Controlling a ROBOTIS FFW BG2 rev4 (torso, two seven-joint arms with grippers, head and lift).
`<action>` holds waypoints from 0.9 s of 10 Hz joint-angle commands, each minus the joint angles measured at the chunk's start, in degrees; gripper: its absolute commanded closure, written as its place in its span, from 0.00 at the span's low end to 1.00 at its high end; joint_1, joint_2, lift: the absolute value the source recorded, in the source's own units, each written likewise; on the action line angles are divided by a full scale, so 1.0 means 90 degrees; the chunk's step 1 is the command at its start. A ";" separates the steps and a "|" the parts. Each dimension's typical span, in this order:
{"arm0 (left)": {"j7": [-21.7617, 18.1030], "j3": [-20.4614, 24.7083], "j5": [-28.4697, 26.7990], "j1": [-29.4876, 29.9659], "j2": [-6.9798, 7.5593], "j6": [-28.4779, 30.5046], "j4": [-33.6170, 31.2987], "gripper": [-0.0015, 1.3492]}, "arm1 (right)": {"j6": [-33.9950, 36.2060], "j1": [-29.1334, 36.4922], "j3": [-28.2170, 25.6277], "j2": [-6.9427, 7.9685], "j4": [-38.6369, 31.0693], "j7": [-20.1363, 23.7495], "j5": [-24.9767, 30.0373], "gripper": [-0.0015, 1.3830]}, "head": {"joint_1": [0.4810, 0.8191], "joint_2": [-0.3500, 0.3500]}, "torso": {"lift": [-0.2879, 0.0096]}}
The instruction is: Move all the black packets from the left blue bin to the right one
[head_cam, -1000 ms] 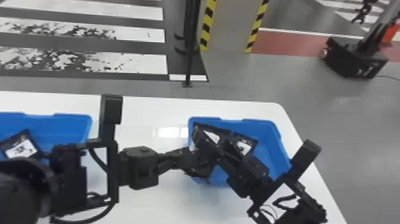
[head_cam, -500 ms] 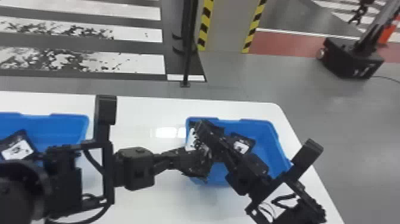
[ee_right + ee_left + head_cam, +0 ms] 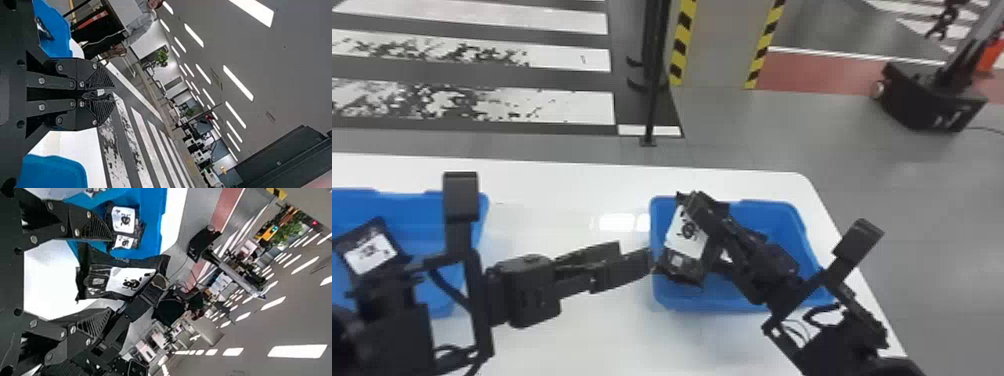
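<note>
Right gripper: the right gripper [image 3: 114, 94] is closed to a narrow gap, pinching the held packet [image 3: 686, 240] by an edge.
Held packet: hangs from those fingertips over the right blue bin [image 3: 712, 303], with its free end towards the left gripper [image 3: 111, 274].
Left gripper: fingers spread wide, nothing clamped; the packet's free end lies between or just past the tips (whether it brushes one, I can't tell).
Right blue bin: below the right gripper, with at least one loose packet [image 3: 123, 220] lying inside.
Left blue bin: the left blue bin [image 3: 477, 212] sits back behind the left gripper's fingers, on its wrist side, with another packet [image 3: 371, 251] in it.
Step in hand: likely the end of a pass from left gripper to right, with the drop still to do.
Next move: the left gripper should back straight off so that nothing snags; the right then lowers a little and opens inside the walls. The left arm can return for the packet behind it.
</note>
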 commanded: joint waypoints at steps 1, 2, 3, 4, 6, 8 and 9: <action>0.0000 0.0535 -0.0051 0.0403 -0.0038 -0.0016 -0.0347 0.16 | -0.0001 -0.0468 -0.0201 -0.0109 0.0635 0.0001 0.0027 0.92 | 0.63 0.23 | 0.46; 0.0000 0.0928 -0.0114 0.0637 -0.0077 -0.0016 -0.0565 0.16 | 0.0015 -0.0671 -0.0379 -0.0148 0.0979 0.0001 0.0142 0.92 | 0.63 0.24 | 0.46; 0.0000 0.1296 -0.0139 0.0840 -0.0116 -0.0016 -0.0737 0.16 | 0.0062 -0.0906 -0.0659 -0.0148 0.1338 -0.0018 0.0357 0.92 | 0.63 0.26 | 0.46; 0.0000 0.1614 -0.0178 0.1012 -0.0135 0.0031 -0.0894 0.16 | 0.0124 -0.1140 -0.0925 -0.0168 0.1697 -0.0038 0.0586 0.91 | 0.63 0.26 | 0.46; 0.0000 0.2134 -0.0279 0.1246 -0.0145 0.0078 -0.1128 0.17 | 0.0358 -0.1390 -0.1420 -0.0178 0.2213 -0.0067 0.0903 0.68 | 0.63 0.23 | 0.46; 0.0000 0.2528 -0.0393 0.1325 -0.0194 0.0141 -0.1175 0.17 | 0.0202 -0.1156 -0.1674 -0.0178 0.2072 -0.0253 0.1297 0.26 | 0.63 0.21 | 0.46; 0.0010 0.2693 -0.0571 0.1278 -0.0194 0.0219 -0.1190 0.17 | -0.0282 -0.0796 -0.1674 -0.0148 0.1682 -0.0341 0.1475 0.16 | 0.63 0.20 | 0.46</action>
